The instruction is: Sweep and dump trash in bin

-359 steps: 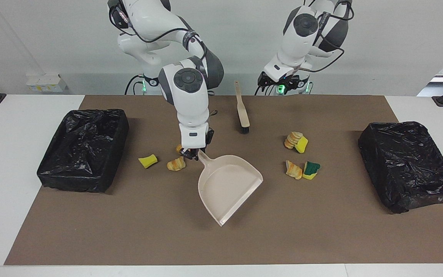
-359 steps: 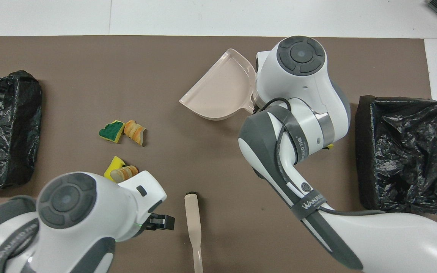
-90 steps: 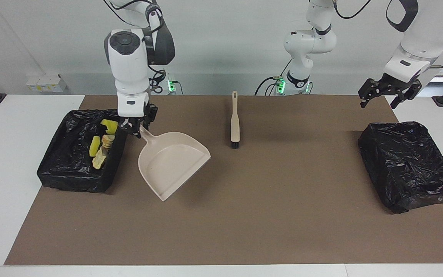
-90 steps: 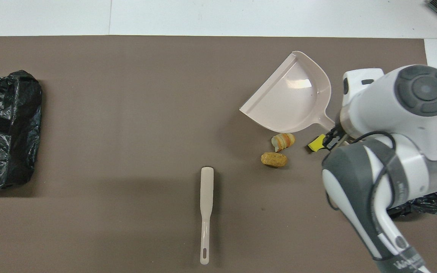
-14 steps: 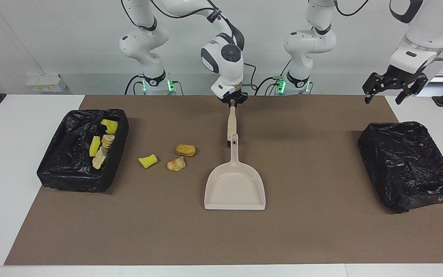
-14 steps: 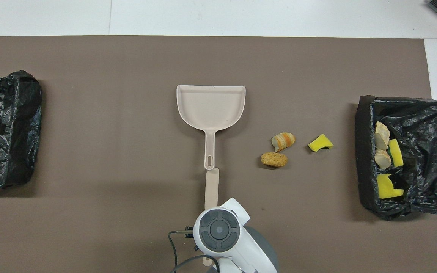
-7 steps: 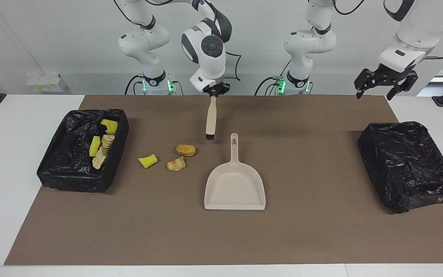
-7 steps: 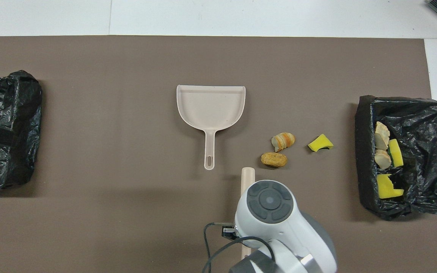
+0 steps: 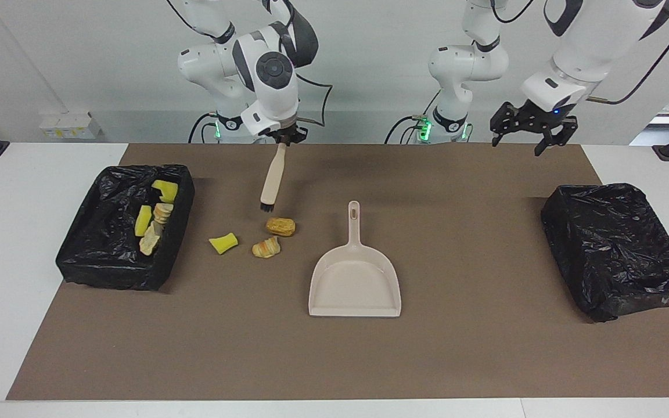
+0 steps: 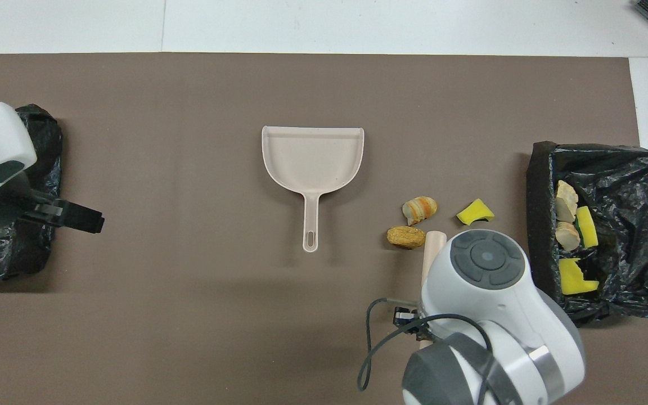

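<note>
Facing view: the brush (image 9: 270, 177) is held by its handle in the closed right gripper (image 9: 284, 139), lifted clear of the brown mat (image 9: 462, 354), bristles hanging just above the round bread chunk (image 9: 280, 226). A second earlier it lay in line with the handle of the dustpan (image 9: 355, 283); it has since been carried toward the three loose scraps, so sweeping is judged about to begin. The croissant piece (image 9: 266, 248) and yellow sponge piece (image 9: 223, 242) lie beside the bread chunk, between the dustpan and the open bin (image 9: 128, 273), in which four scraps already rest. The left gripper (image 9: 531, 129) hangs with jaws spread and empty, and has drifted from the covered bin (image 9: 616, 249) toward the dustpan.

Only the brush's height and grip are shown here; in the overhead view most of the brush (image 10: 432, 247) is hidden under the right arm, while the binned scraps (image 10: 574, 236) are laid out more plainly.
</note>
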{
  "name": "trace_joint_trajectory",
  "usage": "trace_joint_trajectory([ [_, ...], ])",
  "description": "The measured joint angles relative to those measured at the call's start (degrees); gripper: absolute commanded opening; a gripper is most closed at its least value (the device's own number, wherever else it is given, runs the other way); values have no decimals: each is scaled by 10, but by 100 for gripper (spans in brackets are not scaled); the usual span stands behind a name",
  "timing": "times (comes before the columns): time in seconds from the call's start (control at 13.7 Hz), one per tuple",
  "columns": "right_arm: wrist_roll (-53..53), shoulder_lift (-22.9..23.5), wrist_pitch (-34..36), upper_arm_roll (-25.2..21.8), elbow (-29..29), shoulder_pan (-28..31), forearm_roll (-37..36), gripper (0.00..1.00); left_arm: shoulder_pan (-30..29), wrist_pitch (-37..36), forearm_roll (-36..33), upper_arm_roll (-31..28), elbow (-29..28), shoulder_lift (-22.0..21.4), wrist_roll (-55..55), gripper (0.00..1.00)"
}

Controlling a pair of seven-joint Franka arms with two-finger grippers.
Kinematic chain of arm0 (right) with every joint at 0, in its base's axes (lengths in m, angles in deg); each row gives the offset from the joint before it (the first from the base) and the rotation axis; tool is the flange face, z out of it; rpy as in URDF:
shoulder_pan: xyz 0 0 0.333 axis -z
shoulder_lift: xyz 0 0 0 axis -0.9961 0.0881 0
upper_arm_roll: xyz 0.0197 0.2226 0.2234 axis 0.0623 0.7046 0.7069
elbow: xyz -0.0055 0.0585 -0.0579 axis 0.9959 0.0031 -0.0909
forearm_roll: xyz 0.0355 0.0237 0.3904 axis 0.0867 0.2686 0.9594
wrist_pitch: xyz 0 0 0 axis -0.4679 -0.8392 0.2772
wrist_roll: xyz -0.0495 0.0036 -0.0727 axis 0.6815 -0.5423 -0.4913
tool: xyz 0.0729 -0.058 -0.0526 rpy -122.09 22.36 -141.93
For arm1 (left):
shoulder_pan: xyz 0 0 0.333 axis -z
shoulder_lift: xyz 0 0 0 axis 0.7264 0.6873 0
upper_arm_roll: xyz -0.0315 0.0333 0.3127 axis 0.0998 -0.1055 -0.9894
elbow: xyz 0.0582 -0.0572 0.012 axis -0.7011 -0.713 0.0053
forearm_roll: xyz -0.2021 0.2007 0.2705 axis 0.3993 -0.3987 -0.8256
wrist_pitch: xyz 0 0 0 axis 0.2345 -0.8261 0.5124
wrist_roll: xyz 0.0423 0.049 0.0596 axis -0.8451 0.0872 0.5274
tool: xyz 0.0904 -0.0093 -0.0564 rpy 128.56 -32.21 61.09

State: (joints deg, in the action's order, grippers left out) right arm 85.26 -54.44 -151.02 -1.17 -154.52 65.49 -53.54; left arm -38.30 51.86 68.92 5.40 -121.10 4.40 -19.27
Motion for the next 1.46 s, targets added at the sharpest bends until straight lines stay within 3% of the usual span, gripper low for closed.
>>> trace_joint_trajectory([
  [0.29,-155,26,-68,-2,-7,146,-33,0,80,151,28,3,-74,10,109,100],
  [0.44,-221,39,-94,-4,-9,184,-54,0,109,225,30,3,-98,38,122,100],
  [0.81,-228,62,-166,3,-43,194,-151,0,193,399,34,4,-113,166,214,100],
  [0.95,-245,68,-170,2,-47,201,-156,0,225,421,34,4,-113,194,251,100],
  [1.24,-259,65,-166,10,-53,150,-145,0,260,474,34,4,-115,226,285,100],
  [1.32,-282,64,-164,10,-54,142,-128,0,262,486,34,4,-115,236,286,86],
  [1.39,-309,63,-164,10,-54,138,-105,0,261,495,35,3,-115,244,286,65],
  [1.46,-337,63,-162,10,-53,135,-81,0,261,498,35,1,-115,248,286,55],
])
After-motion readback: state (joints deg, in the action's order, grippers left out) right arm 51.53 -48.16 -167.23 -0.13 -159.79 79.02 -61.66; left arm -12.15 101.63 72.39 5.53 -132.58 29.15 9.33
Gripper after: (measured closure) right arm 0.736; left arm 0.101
